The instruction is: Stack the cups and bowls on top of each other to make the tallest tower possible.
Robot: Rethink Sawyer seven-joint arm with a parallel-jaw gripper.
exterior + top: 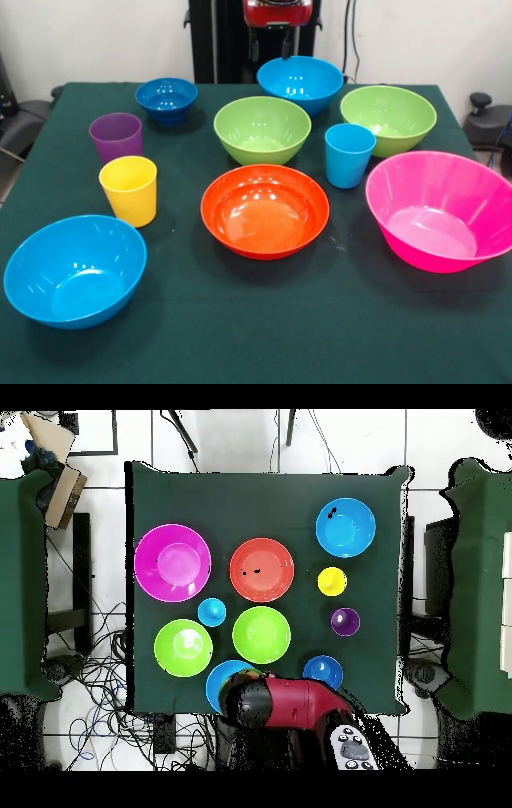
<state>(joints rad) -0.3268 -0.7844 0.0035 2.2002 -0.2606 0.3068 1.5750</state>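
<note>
Nothing is stacked yet: every piece stands alone on the green table (240, 336). The pink bowl (438, 210), orange bowl (265, 210), two lime green bowls (262, 129) and (389, 118), two light blue bowls (74, 270) and (300, 82), and small dark blue bowl (166, 99) all sit upright and apart. The yellow cup (130, 190), purple cup (116, 137) and light blue cup (349, 154) stand among them. The arm (285, 704) hangs over the robot's edge of the table; the jaws stand wide open and empty. The whole tower remains to build.
</note>
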